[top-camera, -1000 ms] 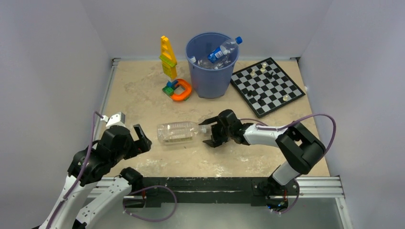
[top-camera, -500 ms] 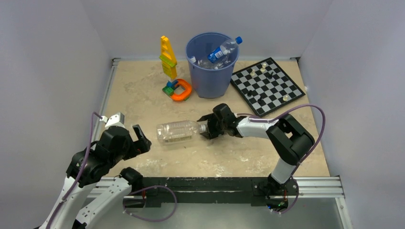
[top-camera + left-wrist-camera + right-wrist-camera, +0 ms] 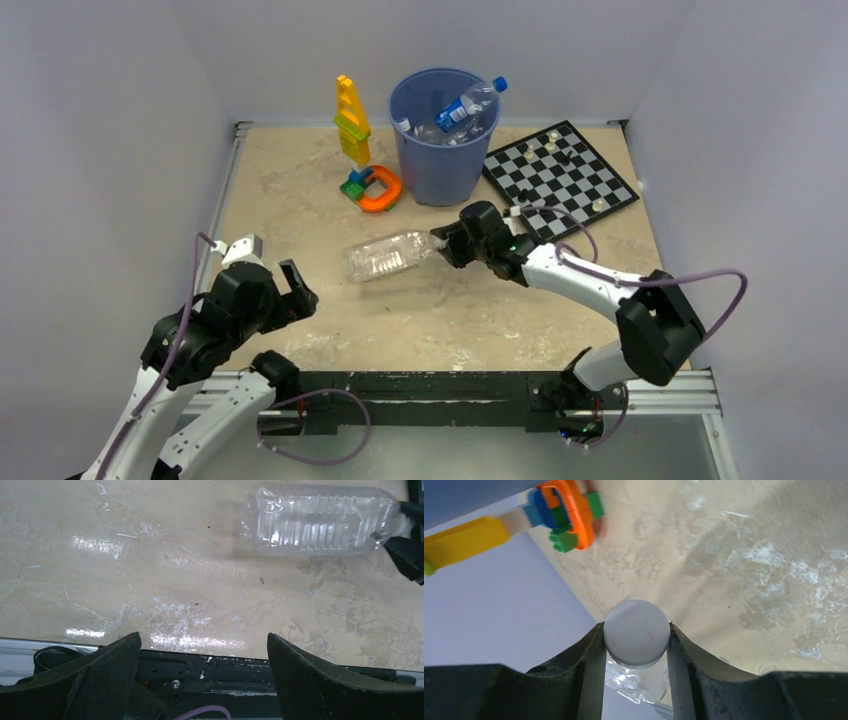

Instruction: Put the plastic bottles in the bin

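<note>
From above, the right gripper (image 3: 446, 243) reaches in from the right to the middle of the table (image 3: 300, 200) and is closed on the neck of the clear bottle (image 3: 386, 257). The bottle lies crosswise, extending left from the fingers with its base end a little nearer the arms. Whether that base end touches the table cannot be told. The bin (image 3: 440, 160) stands at the far edge, just beyond the gripper and slightly left of it, apart from the held bottle. A blue-labelled bottle (image 3: 467, 106) leans out over its rim. The chessboard (image 3: 560, 180) lies to the right of the bin and the toy blocks (image 3: 360, 150) to its left. The left gripper (image 3: 290, 290) hangs near the left front of the table with its jaws spread wide and nothing between them, well left of the clear bottle's base. In the left wrist view, the two dark fingers stand far apart at the bottom of the frame. The bottle lies across the top right above a soft shadow, its neck running into the right gripper's dark fingers (image 3: 407, 555) at the right edge. In the right wrist view, the two fingers press on either side of the neck just under the white cap (image 3: 637, 632), which faces the camera. The rest of the bottle runs away behind the cap, with the toy blocks blurred at the upper left.
</note>
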Controlling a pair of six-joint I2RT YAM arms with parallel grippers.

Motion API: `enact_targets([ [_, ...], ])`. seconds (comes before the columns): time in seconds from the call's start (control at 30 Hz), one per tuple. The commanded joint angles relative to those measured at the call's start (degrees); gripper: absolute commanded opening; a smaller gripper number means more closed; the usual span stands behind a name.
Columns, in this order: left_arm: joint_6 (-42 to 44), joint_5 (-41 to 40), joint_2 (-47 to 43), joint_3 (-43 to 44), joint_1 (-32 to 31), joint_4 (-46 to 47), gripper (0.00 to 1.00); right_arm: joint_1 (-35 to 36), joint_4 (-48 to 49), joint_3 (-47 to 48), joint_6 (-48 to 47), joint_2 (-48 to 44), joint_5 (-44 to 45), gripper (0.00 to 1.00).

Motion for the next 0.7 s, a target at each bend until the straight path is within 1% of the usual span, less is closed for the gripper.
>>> enact_targets([
  [0.0,1.75,-0.3,1.09,1.81,0.23,1.88,1.0,-0.1,-5.47,4.57,-9.34,-6.02,10.77,0.11],
  [0.07,1.8,-0.38,1.03,2.04,0.24,1.69,1.0,-0.1,-7.04,4.73,-13.01,-9.25,13.63,0.1],
  [0.13,1.87,-0.63,0.78,2.35,0.27,1.36,1.0,-0.04,-9.49,5.34,-17.99,-13.35,17.3,0.03],
  [0.2,2.01,-1.13,0.44,2.62,0.26,0.92,1.0,-0.03,-11.99,7.25,-22.87,-17.85,22.13,0.0],
  [0.23,1.99,-1.39,0.33,2.82,0.3,0.71,1.0,-0.05,-12.03,8.36,-26.2,-20.37,24.99,0.0],
  [0.27,2.05,-1.58,0.24,2.98,0.28,0.45,1.0,-0.04,-10.79,9.84,-31.69,-22.53,27.57,0.0],
  [0.33,2.18,-1.54,0.32,3.69,0.25,-0.24,1.0,-0.03,-5.66,12.56,-42.79,-27.77,31.31,0.0],
  [0.4,1.81,-2.49,0.68,5.32,0.28,-2.04,1.0,-0.03,3.25,14.72,-56.13,-31.36,32.88,0.0],
  [0.43,1.58,-3.06,0.81,6.17,0.29,-2.63,1.0,-0.04,8.77,15.72,-63.14,-32.56,32.93,0.0],
  [0.47,1.41,-3.51,0.82,7.14,0.27,-3.04,1.0,-0.07,12.28,17.05,-68.98,-33.2,32.63,0.0],
  [0.57,0.95,-3.48,0.46,8.64,0.28,-2.87,1.0,-0.03,19.66,24.53,-82.57,-30.46,35.51,0.0],
  [0.67,0.33,-3.1,-0.27,8.24,0.22,-1.85,1.0,-0.11,24.46,34.93,-94.32,-22.37,36.99,0.0],
])
